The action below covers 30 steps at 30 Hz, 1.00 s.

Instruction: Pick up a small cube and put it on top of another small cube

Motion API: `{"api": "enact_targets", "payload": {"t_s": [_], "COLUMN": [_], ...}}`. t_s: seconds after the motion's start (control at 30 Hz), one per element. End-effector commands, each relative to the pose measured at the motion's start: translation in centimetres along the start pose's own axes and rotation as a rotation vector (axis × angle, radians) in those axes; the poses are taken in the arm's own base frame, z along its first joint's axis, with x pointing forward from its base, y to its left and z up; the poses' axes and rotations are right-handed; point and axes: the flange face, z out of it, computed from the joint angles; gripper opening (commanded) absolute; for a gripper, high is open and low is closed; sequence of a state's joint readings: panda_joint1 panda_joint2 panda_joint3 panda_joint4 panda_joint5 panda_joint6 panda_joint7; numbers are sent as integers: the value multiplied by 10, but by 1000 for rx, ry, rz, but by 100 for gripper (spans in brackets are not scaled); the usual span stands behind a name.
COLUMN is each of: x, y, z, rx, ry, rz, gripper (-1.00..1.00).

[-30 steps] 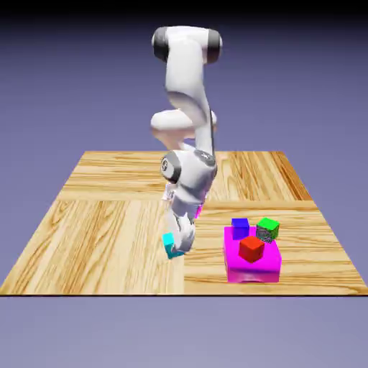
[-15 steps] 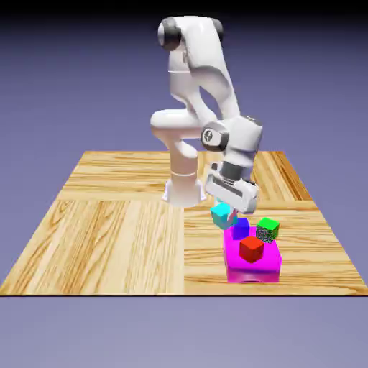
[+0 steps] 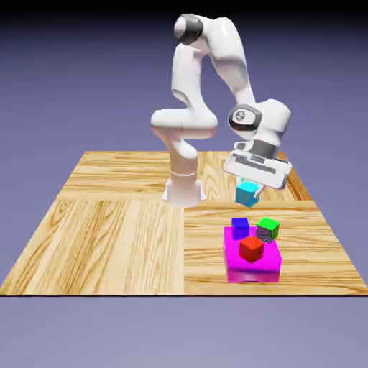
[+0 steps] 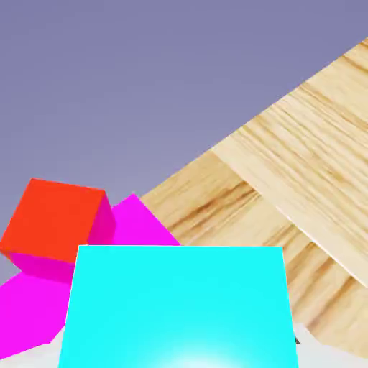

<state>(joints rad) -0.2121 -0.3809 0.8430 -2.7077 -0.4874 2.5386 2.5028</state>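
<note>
Nearest to me stood the large glossy magenta block (image 3: 251, 272) on the pale wood-grained table (image 3: 108, 251), over toward the exterior view's right. A small plain red cube (image 3: 251, 249) sat on top of it, set at an angle to its edges. Just behind the red one, at the block's far side, I saw the small blue-purple cube (image 3: 240, 228) on the exterior view's left and a small green cube (image 3: 268, 228), one face darkly speckled, on the right, with a gap between them.

Farther back, the small plain cyan cube (image 3: 247, 194) hung in the air, a little tilted and apart from the blue-purple one. The jaws of the white two-finger gripper (image 3: 249, 187) were closed on it, and in the hand view it filled the space between the fingers, hiding most of them.

Behind that, the white jointed robot arm (image 3: 226, 47) with its dark grey joint bands bent up and over, and its round white base (image 3: 184, 191) stood farthest off, before the plain blue-violet backdrop (image 3: 65, 86).
</note>
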Motion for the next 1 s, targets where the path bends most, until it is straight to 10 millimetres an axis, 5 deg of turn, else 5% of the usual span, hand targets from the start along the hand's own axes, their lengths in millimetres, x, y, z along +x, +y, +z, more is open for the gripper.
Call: {"api": "enact_targets", "payload": {"t_s": [0.0,0.43,0.47,0.97], "x": [0,-7,-7,0], "y": [0,8,8,0], "z": [4,58,58,-1], "rx": [1,-6,-6,-1], "ry": [4,-6,-6,0], "rz": [0,0,0,0], "gripper": [-100,-100,100,100]}}
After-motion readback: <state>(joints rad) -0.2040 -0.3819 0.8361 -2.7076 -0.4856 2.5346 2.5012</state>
